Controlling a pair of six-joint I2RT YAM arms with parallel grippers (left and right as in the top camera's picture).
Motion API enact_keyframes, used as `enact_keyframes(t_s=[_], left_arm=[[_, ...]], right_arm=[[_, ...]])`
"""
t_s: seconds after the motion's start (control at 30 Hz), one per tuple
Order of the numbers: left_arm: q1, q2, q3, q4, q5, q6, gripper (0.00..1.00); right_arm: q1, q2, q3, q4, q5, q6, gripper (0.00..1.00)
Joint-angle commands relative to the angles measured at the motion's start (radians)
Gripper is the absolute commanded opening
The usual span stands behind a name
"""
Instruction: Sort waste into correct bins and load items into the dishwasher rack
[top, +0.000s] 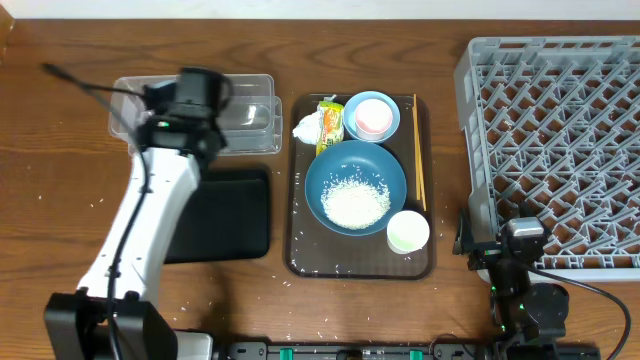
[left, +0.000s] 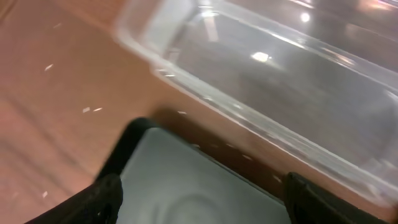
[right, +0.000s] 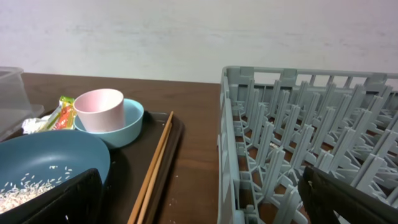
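2 sets of jaws, both spread wide, nothing held. Left gripper (left: 205, 199) hangs over the clear tub (top: 252, 118) and black tray (top: 235, 215); right gripper (right: 205, 199) sits by the rack (top: 478, 110). Tissue (top: 306, 127) and wrapper (top: 329, 122) lie touching at the brown tray's (top: 421, 130) far-left corner, so I'd pinch the tissue's top, straight down, avoiding the wrapper.

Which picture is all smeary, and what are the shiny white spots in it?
Left wrist view: smeared all over; the white spots are lamp glare on the clear tub. Right wrist view: sharp on the dishwasher rack, only the near dark fingers look soft. Overhead view: crisp except for the blurred left arm, evenly lit.
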Motion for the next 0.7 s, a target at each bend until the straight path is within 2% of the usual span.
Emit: enact_keyframes(t_s=[0.0, 0.13, 0.17, 0.33, 0.47, 0.67], left_arm=[[0.074, -0.044, -0.001, -0.001, -0.028, -0.030, 0.85], [0.146, -0.090, -0.001, -0.001, -0.028, -0.031, 0.86], [0.164, -0.101, -0.001, -0.001, -0.027, -0.031, 0.91], [0.221, -0.124, -0.001, -0.003, -0.027, -0.034, 0.99], [0.227, -0.118, -0.001, -0.002, -0.023, -0.034, 0.98], [0.227, -0.118, -0.001, -0.002, -0.023, -0.034, 0.98]], right_arm=[[0.013, 0.000, -0.002, 0.016, 0.003, 0.019, 0.99], [0.013, 0.000, -0.002, 0.071, -0.187, 0.280, 0.99], [0.013, 0.000, -0.002, 0.063, -0.241, 0.331, 0.99], [0.013, 0.000, -0.002, 0.128, -0.258, 0.346, 0.99], [0.013, 0.000, -0.002, 0.265, -0.255, 0.394, 0.99], [0.013, 0.000, 0.021, 0.509, -0.234, 0.393, 0.99]])
